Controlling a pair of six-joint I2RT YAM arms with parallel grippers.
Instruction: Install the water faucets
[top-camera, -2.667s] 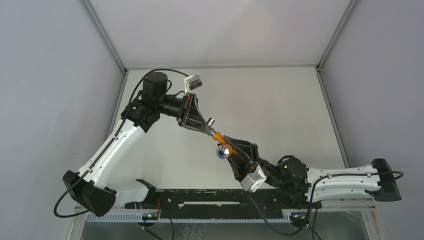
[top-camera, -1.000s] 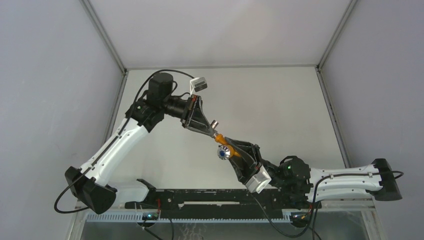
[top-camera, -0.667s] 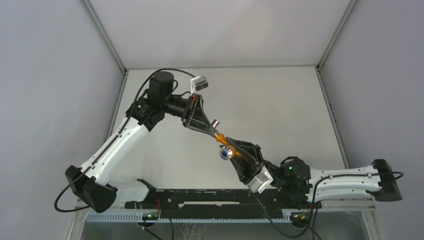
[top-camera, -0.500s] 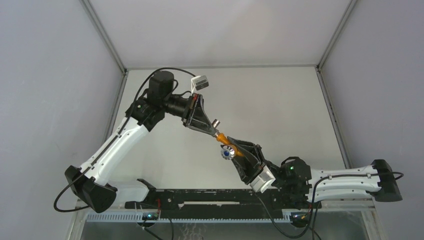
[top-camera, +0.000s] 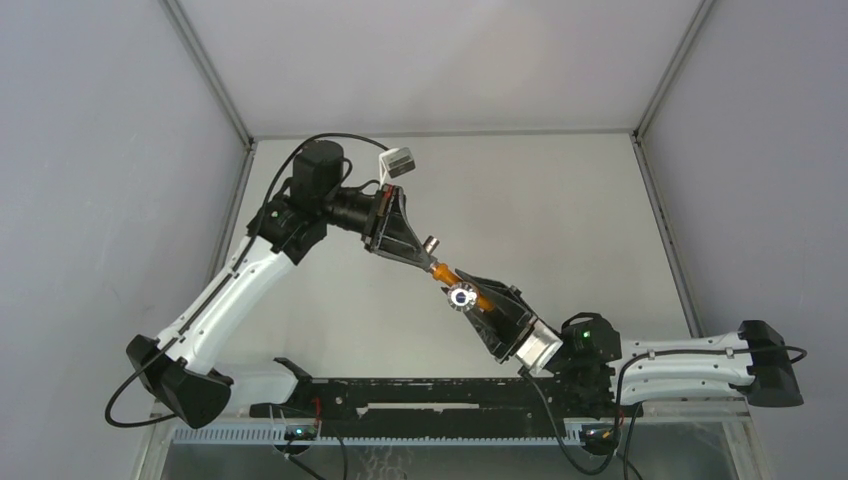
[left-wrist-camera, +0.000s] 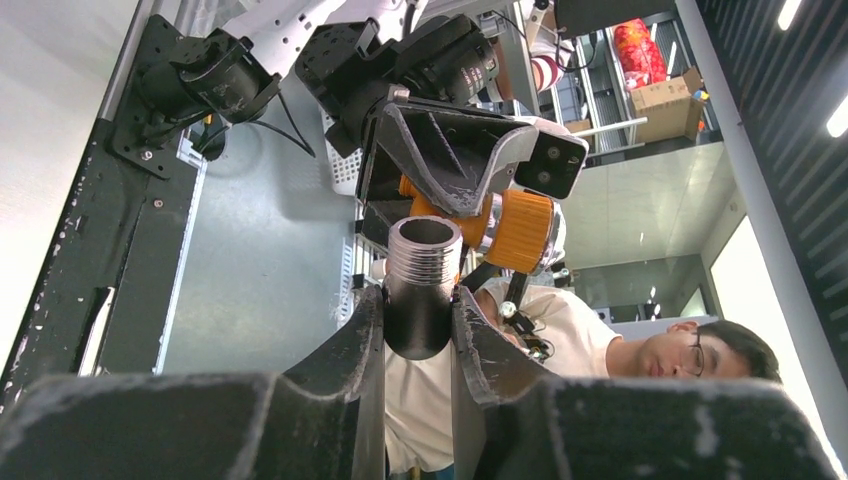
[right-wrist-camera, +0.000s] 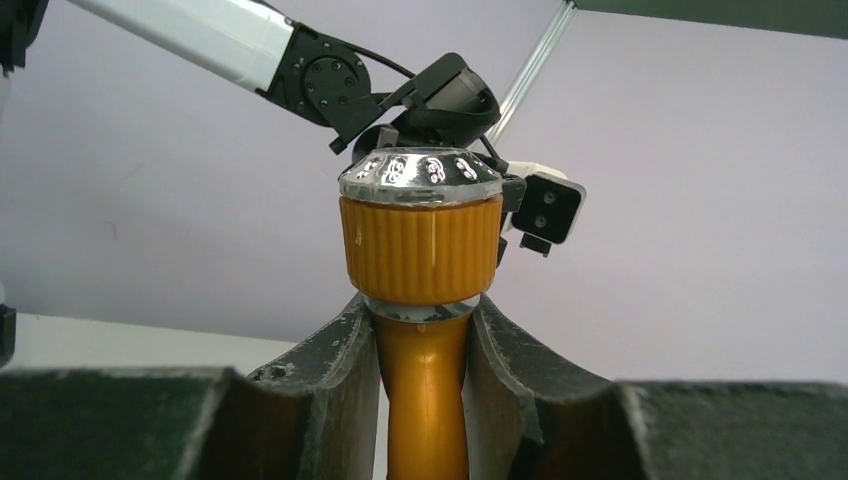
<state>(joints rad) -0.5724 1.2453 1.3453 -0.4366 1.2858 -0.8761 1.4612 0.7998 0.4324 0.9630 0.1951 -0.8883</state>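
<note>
Both arms meet in mid-air over the table's middle. My left gripper (top-camera: 432, 260) (left-wrist-camera: 418, 322) is shut on the grey metal fitting (top-camera: 427, 243) (left-wrist-camera: 420, 275), a short threaded pipe end that pokes out past the fingertips. My right gripper (top-camera: 478, 298) (right-wrist-camera: 421, 335) is shut on the stem of the orange tap body (top-camera: 452, 278) (right-wrist-camera: 422, 410). Its ribbed orange knob (right-wrist-camera: 420, 248) (left-wrist-camera: 520, 230) carries a silvery round end (top-camera: 461, 297) (right-wrist-camera: 420, 170). The tap's far end reaches the left fingertips beside the fitting; whether the two are joined I cannot tell.
White tabletop (top-camera: 560, 220) lies below, walled by grey panels with metal posts (top-camera: 665, 230). A black rail (top-camera: 430, 395) with both arm bases runs along the near edge. The left wrist's camera block (top-camera: 397, 162) (right-wrist-camera: 546, 210) juts out above the left gripper.
The right wrist has rolled a little, and the tap's silvery end still faces up much as before. The left arm has barely shifted. Both grips hold.
</note>
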